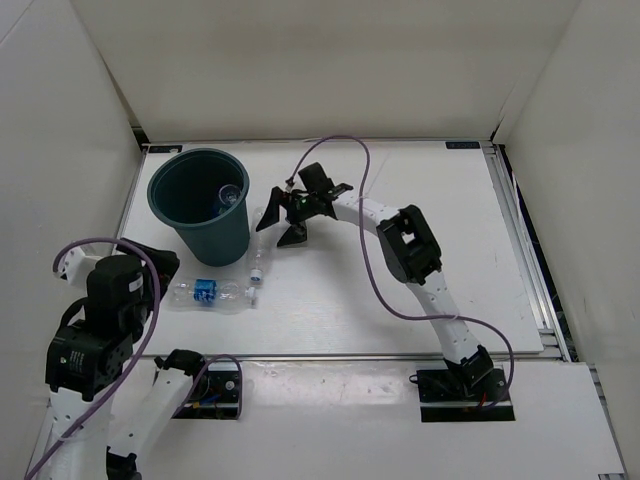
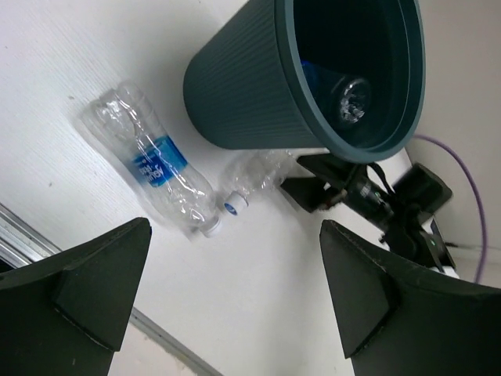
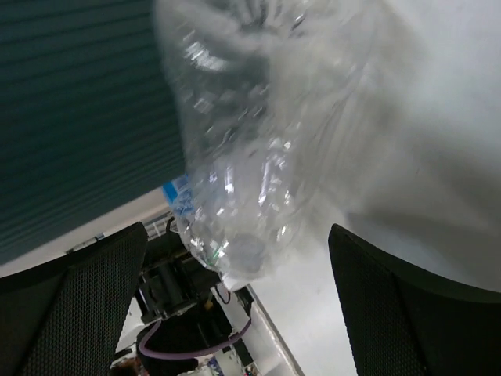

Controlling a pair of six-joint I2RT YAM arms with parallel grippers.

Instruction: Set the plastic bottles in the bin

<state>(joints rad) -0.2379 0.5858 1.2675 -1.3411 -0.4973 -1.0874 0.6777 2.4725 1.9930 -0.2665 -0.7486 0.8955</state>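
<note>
We see the right pincer spread to its widest and gripping nothing. It sits low over the counter, just beside the bin's right wall. From its wrist view the bare bottle fills the space ahead of the two fingers, close to the lens and blurred. From the left wrist view one dark finger lies right against that bottle's base. We cannot tell whether they touch or stand just apart.

The left pincer is also fully spread and empty. It hangs over the near left part of the counter and looks across at both loose bottles and the bin, well apart from all of them.

The bare bottle lies on its side just off the bin's near right flank. Its long axis runs roughly near to far. Its white cap points toward the arm bases and its base points toward the right pincer.

The labelled bottle lies on its side in front of the bin. Its long axis runs left to right and its cap is at the right end. The two caps almost meet, so the pair form a corner.

The bin stands upright at the far left of the counter. A clear inside bottle rests against its right inner wall, and we see only one round end facing up.
</note>
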